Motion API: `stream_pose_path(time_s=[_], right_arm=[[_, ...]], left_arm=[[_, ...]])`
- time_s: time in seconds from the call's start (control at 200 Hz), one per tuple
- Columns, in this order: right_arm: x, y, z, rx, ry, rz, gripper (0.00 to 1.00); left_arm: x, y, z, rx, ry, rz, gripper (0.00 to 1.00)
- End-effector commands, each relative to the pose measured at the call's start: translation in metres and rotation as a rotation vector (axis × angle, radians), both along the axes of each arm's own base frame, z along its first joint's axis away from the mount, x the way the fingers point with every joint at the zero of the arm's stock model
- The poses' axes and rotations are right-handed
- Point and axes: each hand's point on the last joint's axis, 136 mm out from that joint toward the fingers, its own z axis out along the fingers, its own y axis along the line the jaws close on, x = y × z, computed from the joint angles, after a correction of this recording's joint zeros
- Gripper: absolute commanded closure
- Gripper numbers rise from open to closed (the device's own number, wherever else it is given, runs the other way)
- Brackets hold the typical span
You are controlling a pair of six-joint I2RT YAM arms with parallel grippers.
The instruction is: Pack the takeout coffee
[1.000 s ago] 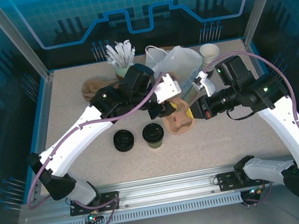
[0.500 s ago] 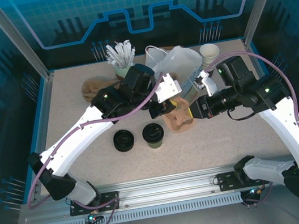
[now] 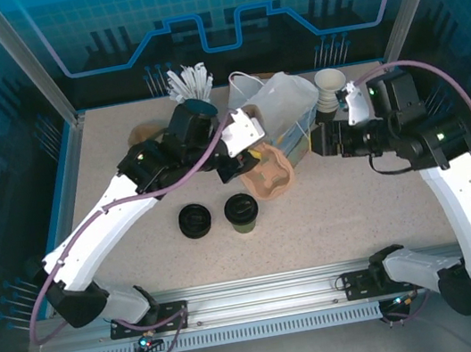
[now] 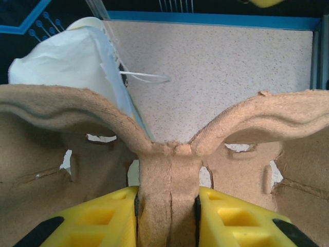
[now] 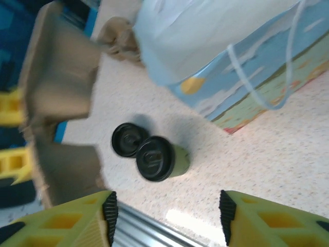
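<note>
The takeout coffee (image 3: 241, 211), an olive-green cup with a black lid, stands upright on the table near the front; the right wrist view has it (image 5: 163, 159) lying between and beyond my fingers. My left gripper (image 3: 249, 157) is shut on the middle rib of a brown pulp cup carrier (image 3: 271, 174), and the yellow fingers (image 4: 226, 218) pinch that rib (image 4: 167, 190) from both sides. The right gripper (image 3: 320, 140) is open, holds nothing, and hovers just right of the carrier beside the paper bag (image 3: 283, 109).
A low pile of black lids (image 3: 195, 221) sits left of the coffee. A stack of lidless cups (image 3: 329, 84) stands at the back right, and a cup of white stirrers (image 3: 191, 86) at the back left. The table's front metal rail (image 5: 149, 229) shows in the distance between the right fingers in the right wrist view.
My right gripper has opened, let go of the carrier and pulled back to the right and away. The left gripper has carried the carrier slightly left and toward the back.
</note>
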Motion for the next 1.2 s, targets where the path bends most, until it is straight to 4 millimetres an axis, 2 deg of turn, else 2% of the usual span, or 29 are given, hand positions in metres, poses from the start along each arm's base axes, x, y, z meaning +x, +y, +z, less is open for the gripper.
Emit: stream_pose_path(time_s=[0.0, 0.14, 0.3, 0.47, 0.65, 0.981, 1.086, 1.191], right_arm=[[0.038, -0.014, 0.002, -0.025, 0.008, -0.166, 0.41], [0.067, -0.019, -0.012, -0.065, 0.078, -0.253, 0.35], [0.09, -0.018, -0.031, -0.08, 0.135, -0.305, 0.28], [0.103, -0.008, -0.051, -0.066, 0.196, -0.32, 0.26], [0.111, 0.0, -0.066, -0.07, 0.24, -0.305, 0.27], [0.126, 0.008, -0.084, -0.086, 0.303, -0.282, 0.39], [0.124, 0.008, -0.083, -0.093, 0.3, -0.267, 0.49], [0.12, 0.006, -0.078, -0.1, 0.281, -0.257, 0.67]], left_arm=[[-0.001, 0.018, 0.008, -0.028, -0.002, 0.056, 0.69], [-0.006, 0.03, 0.011, -0.043, -0.001, 0.08, 0.69], [-0.008, 0.034, 0.012, -0.056, 0.002, 0.091, 0.69], [-0.008, 0.033, 0.013, -0.064, 0.005, 0.09, 0.69], [-0.01, 0.033, 0.016, -0.073, 0.005, 0.086, 0.68], [-0.012, 0.033, 0.014, -0.074, 0.023, 0.087, 0.69], [-0.013, 0.033, 0.015, -0.08, 0.024, 0.089, 0.69], [-0.014, 0.032, 0.019, -0.1, 0.031, 0.087, 0.69]])
